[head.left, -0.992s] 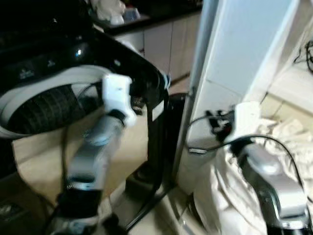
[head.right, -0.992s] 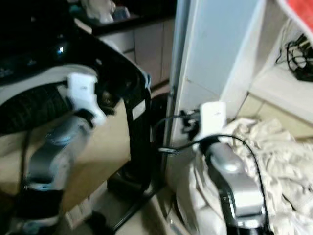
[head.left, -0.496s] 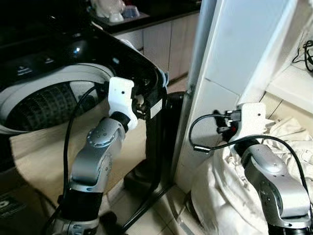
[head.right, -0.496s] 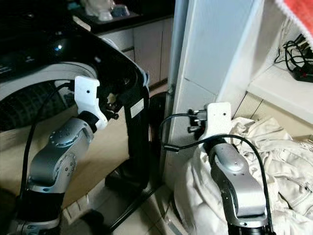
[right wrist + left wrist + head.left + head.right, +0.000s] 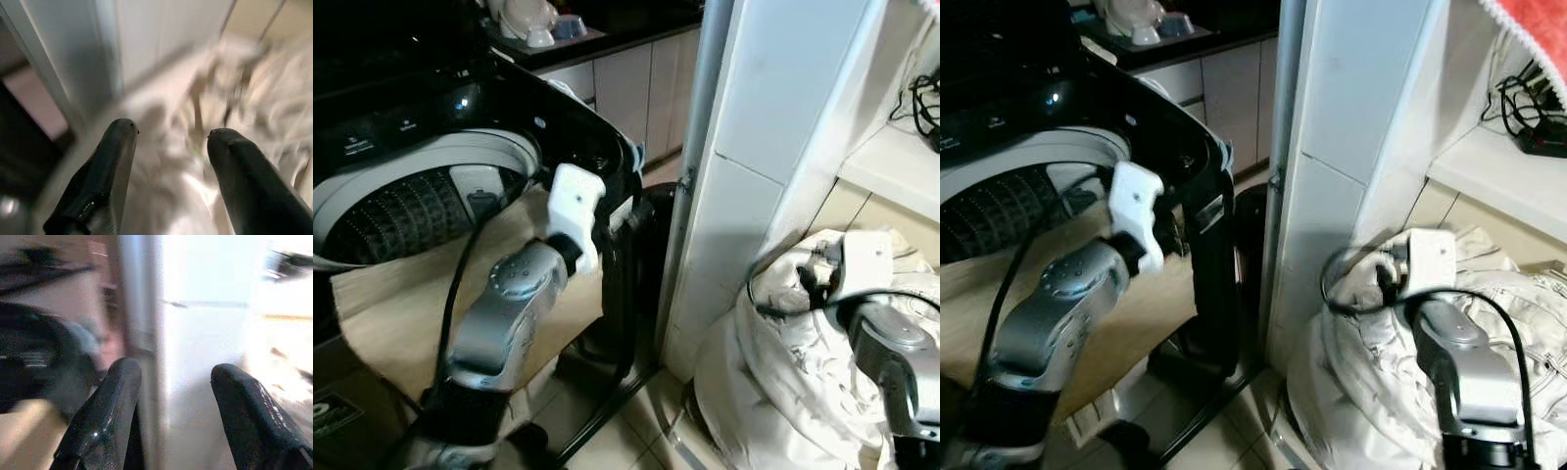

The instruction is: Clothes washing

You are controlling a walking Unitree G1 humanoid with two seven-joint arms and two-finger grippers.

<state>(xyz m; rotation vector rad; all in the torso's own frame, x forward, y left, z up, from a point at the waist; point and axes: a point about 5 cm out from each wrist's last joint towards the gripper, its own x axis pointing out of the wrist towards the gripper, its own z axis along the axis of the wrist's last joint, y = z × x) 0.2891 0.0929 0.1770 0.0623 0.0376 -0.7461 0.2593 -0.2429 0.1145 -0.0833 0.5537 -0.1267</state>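
A top-loading washing machine point(image 5: 460, 117) stands at the left with its lid up and its dark drum point(image 5: 406, 206) exposed. A heap of white clothes point(image 5: 783, 382) lies in a large white cloth bag on the floor at the right, against the white pillar. My right gripper point(image 5: 171, 129) is open just above this heap, with white cloth point(image 5: 195, 161) beneath its fingers and nothing between them. My left gripper point(image 5: 176, 369) is open and empty beside the machine's right front corner, pointing toward the pillar. Its white wrist mount point(image 5: 576, 201) hides the fingers in the eye views.
A white pillar point(image 5: 773, 137) rises between the machine and the heap. A black stand point(image 5: 625, 294) fills the gap at its foot. A shelf with black cables point(image 5: 1528, 132) is at the right, a red cloth point(image 5: 1533, 29) above it. A counter with dishes point(image 5: 533, 24) lies behind.
My right arm has dropped down and to the right, from beside the pillar onto the clothes heap. My left arm has shifted a little right and forward.
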